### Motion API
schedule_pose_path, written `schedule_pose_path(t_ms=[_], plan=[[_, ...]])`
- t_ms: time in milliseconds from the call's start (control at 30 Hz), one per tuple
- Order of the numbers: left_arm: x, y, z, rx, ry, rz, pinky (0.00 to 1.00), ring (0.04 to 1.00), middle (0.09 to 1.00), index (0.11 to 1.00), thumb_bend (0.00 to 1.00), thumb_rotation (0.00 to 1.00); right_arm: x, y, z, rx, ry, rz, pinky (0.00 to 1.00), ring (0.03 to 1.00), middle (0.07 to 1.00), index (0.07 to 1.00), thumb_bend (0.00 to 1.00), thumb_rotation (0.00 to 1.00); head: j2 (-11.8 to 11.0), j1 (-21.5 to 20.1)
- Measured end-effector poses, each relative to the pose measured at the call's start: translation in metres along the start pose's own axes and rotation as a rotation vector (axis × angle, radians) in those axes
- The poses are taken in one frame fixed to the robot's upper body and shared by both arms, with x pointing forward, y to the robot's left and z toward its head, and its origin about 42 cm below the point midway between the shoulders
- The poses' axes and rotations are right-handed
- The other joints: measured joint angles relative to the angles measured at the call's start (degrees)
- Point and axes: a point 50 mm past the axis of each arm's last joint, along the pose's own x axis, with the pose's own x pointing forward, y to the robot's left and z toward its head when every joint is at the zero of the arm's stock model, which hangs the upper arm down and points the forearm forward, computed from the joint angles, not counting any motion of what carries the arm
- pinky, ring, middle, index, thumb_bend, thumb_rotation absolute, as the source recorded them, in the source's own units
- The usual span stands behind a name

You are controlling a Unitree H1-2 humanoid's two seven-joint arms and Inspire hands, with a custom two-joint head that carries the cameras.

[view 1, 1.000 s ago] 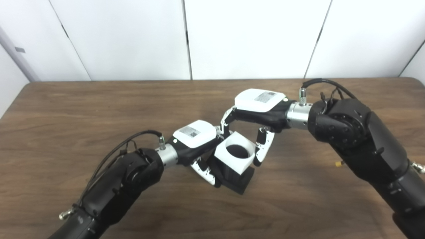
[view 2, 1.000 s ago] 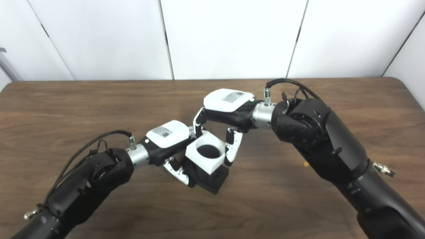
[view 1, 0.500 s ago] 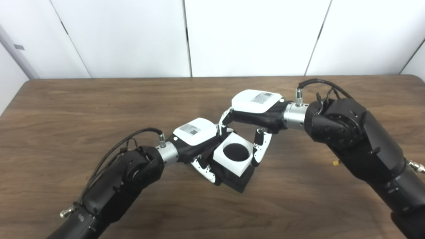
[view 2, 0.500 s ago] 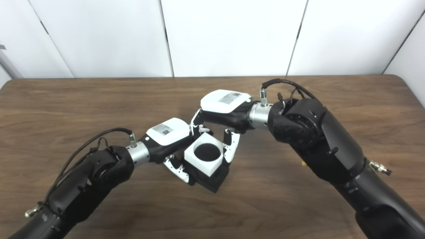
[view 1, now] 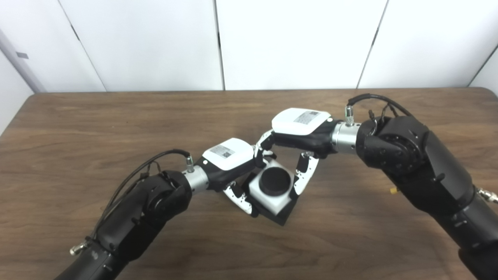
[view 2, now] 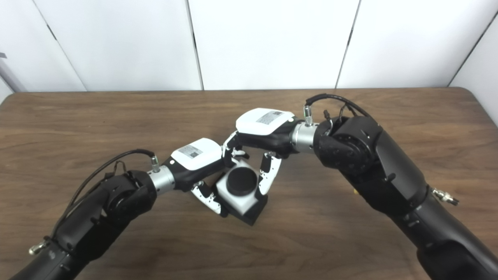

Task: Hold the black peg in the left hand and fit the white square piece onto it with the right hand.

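The left hand is closed on the square base of the black plastic peg, at 9 o'clock from the part, fingers wrapped low on its near side. The base rests tilted on the brown wood-grain bench, near centre. The white square plastic piece sits around the peg: the round black peg top stands proud of the white upper face, so the piece appears seated well down, with only the black base edge showing below it. The peg's long axis points up and leans toward the camera.

The right hand is above the assembly at 1 o'clock, fingers spread to a medium width; one fingertip lies against the right side of the white piece, another at its far corner. Whether it grips or merely touches cannot be told.

Judgement: any final seating push runs down along the peg axis; the right hand is nearer. The bench around is bare, backed by white wall panels
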Motion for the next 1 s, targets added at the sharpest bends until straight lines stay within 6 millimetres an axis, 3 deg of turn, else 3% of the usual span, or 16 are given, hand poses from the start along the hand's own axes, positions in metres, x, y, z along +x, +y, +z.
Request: schedule_pose_path(t_ms=[567,1000], plan=[[0.000,0.000,0.000,0.000,0.001,-0.001,0.72,0.936,0.911,0.491,0.52,0.07,-0.001,0.000,-0.001,0.004,0.002,0.009,0.68,0.780,0.810,0.758,0.91,0.22,-0.1,0.1],[0.000,0.000,-0.001,0.000,0.000,0.000,0.73,0.928,0.905,0.491,0.52,0.07,-0.031,-0.017,-0.030,0.137,0.097,-0.226,0.61,0.736,0.767,0.641,0.72,0.05,-0.5,-0.6]])
